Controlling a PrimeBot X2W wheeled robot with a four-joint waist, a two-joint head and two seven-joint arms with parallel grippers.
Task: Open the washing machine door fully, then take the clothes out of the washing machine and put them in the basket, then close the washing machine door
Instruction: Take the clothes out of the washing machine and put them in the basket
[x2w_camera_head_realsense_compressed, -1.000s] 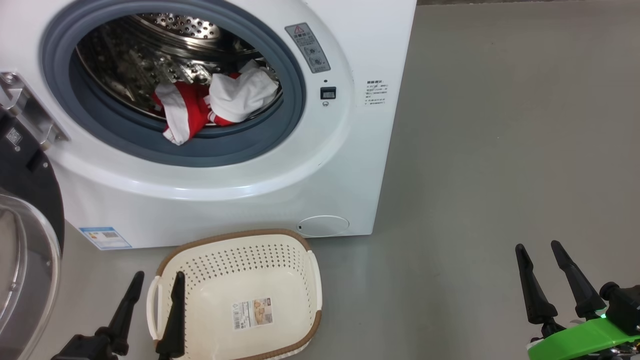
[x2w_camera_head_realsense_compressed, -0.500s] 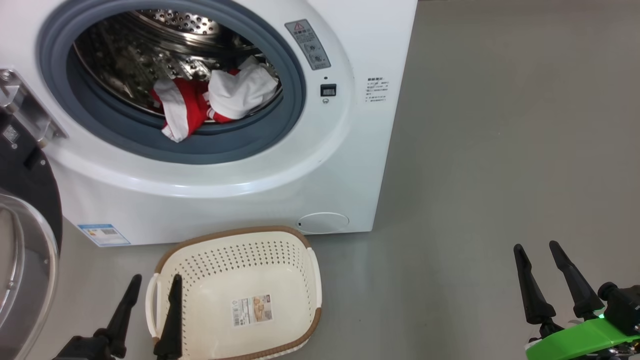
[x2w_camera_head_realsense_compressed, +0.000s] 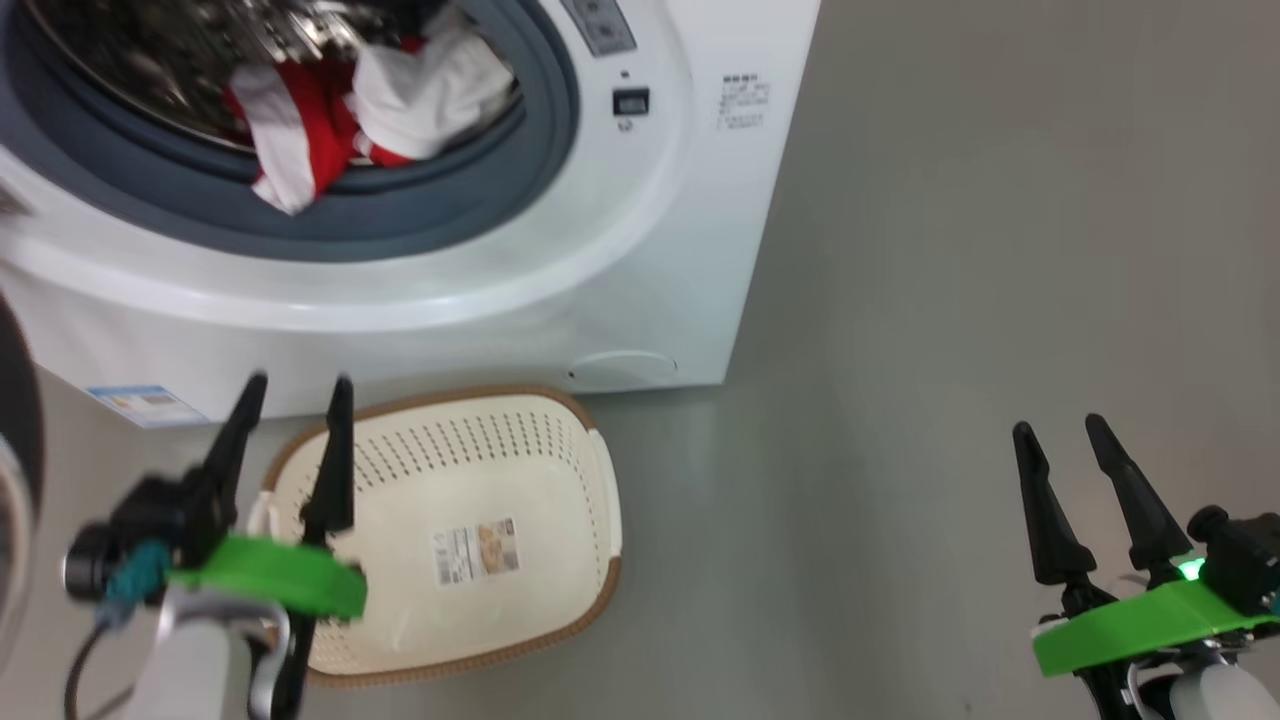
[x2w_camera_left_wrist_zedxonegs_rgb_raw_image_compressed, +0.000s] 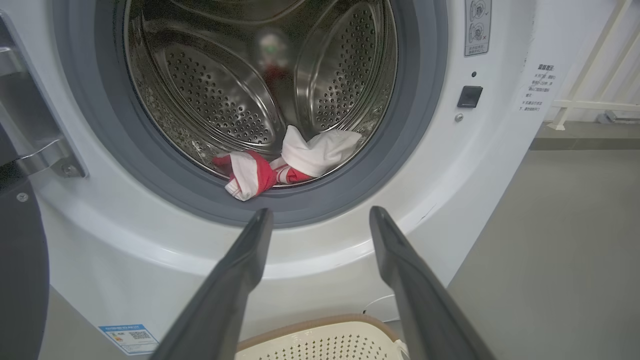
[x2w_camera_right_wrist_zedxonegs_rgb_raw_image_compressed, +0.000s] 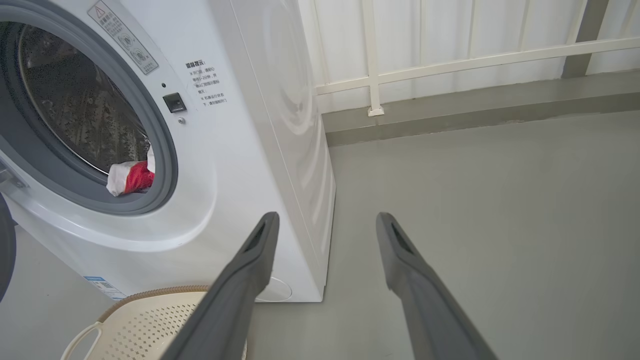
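The white washing machine (x2w_camera_head_realsense_compressed: 640, 250) stands with its door swung open to the left; the door's black rim (x2w_camera_head_realsense_compressed: 18, 440) shows at the left edge. Red and white clothes (x2w_camera_head_realsense_compressed: 350, 110) lie at the drum's front lip, one piece draped over the grey-blue seal (x2w_camera_left_wrist_zedxonegs_rgb_raw_image_compressed: 250, 177). The cream basket (x2w_camera_head_realsense_compressed: 500, 460) sits on the floor below the opening with nothing in it. My left gripper (x2w_camera_head_realsense_compressed: 293, 385) is open above the basket's left rim, pointing at the drum, fingers (x2w_camera_left_wrist_zedxonegs_rgb_raw_image_compressed: 250, 250) empty. My right gripper (x2w_camera_head_realsense_compressed: 1060, 430) is open over bare floor to the right of the machine.
Grey floor spreads to the right of the machine. A white railing (x2w_camera_right_wrist_zedxonegs_rgb_raw_image_compressed: 450, 60) and a wall stand behind it. A metal door hinge (x2w_camera_left_wrist_zedxonegs_rgb_raw_image_compressed: 40, 150) sits at the opening's left side. A small round flap (x2w_camera_head_realsense_compressed: 620, 365) is low on the machine front.
The head camera has tilted and shifted, so the machine sits higher in the picture. My left gripper has moved forward from the bottom edge over the basket's left rim. The right gripper stays open.
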